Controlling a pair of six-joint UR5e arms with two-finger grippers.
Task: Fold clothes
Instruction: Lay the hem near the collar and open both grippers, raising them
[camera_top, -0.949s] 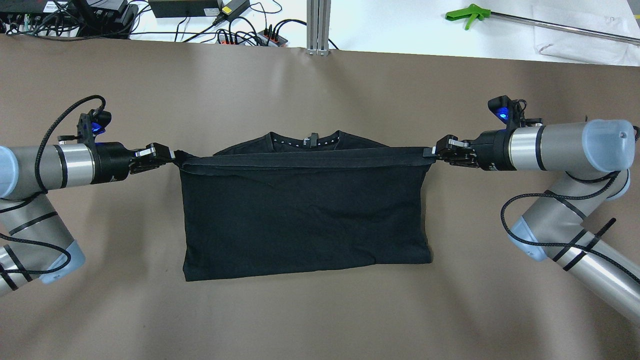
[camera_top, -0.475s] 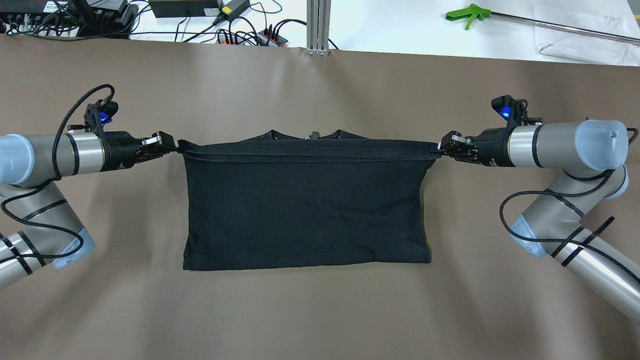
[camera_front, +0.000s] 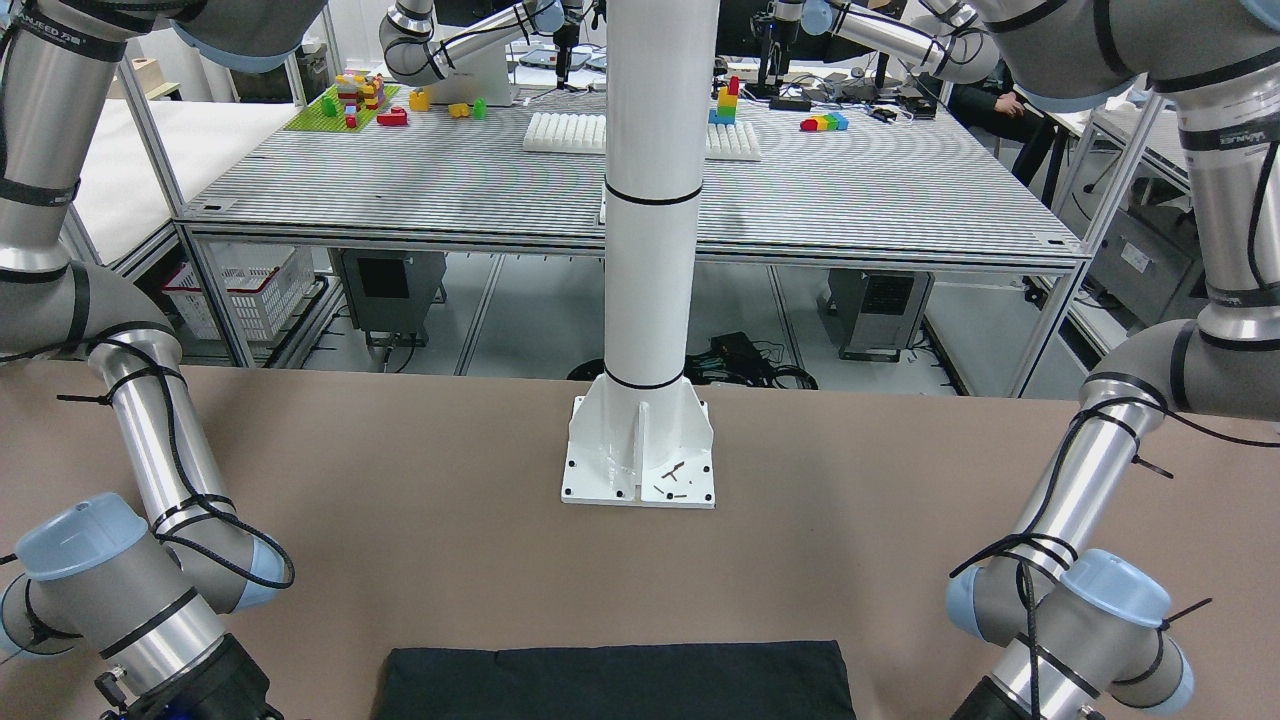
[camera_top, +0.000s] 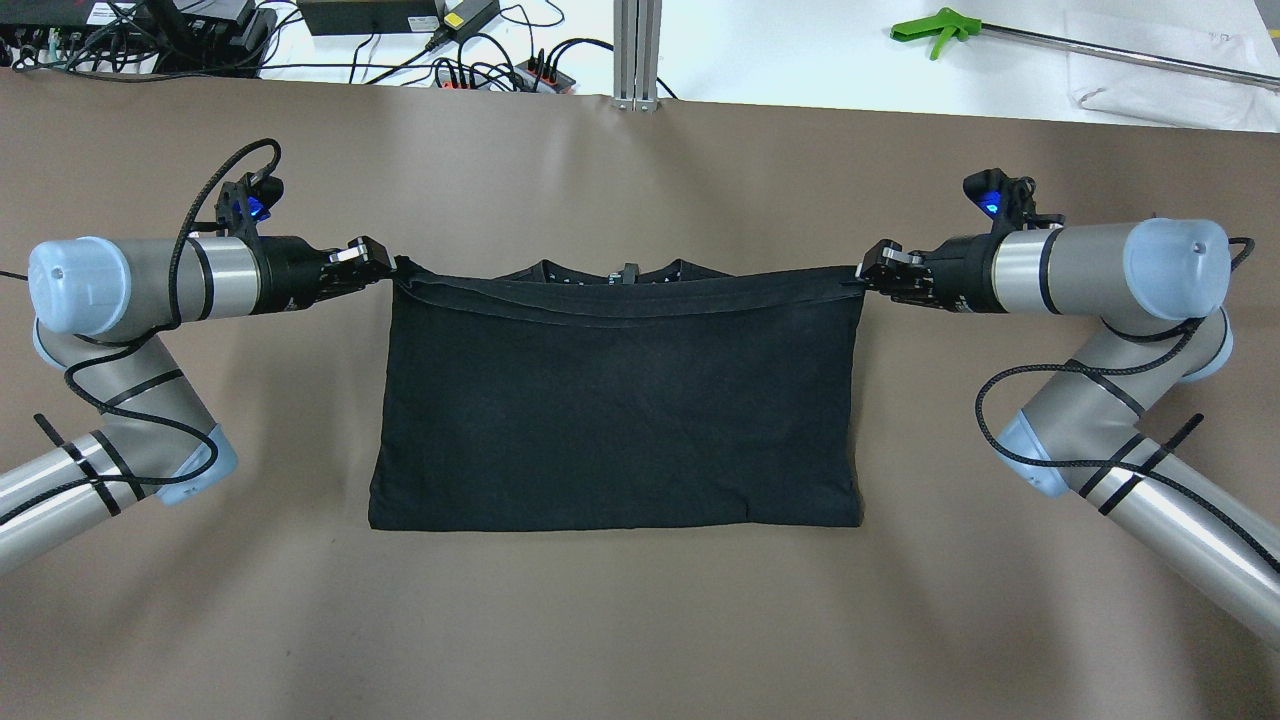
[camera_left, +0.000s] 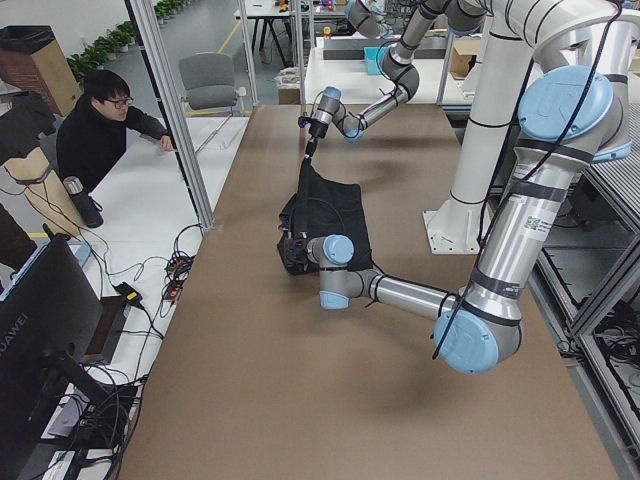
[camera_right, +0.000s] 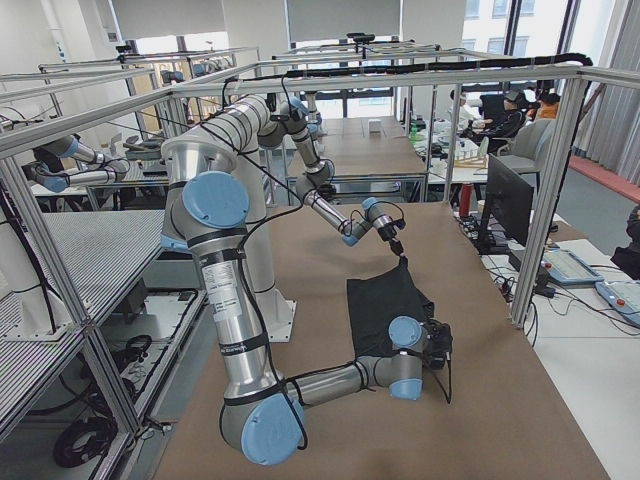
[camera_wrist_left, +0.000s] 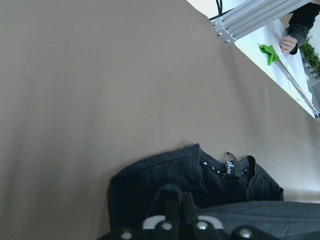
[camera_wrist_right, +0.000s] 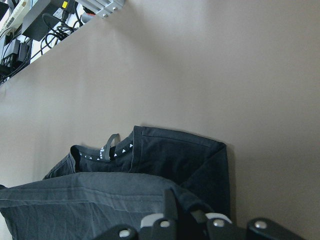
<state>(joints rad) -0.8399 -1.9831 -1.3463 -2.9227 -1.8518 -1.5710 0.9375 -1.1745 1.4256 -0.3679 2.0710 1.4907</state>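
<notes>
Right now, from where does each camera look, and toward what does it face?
Front-facing: across the table, facing the robot; white pillar, left arm at view's right, right arm at left, black garment edge.
Overhead: above the table, looking down; left gripper and right gripper hold the garment's corners.
Exterior left: table's left end; left arm near.
Exterior right: opposite end; right arm near.
Left wrist: over its gripper toward the collar loop.
Right wrist: likewise, mirrored.
Shared: both wrist views show that loop.

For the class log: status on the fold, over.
Left gripper shut on black garment corner. Right gripper shut on opposite corner. Edge taut between them. Nothing obstructing.
</notes>
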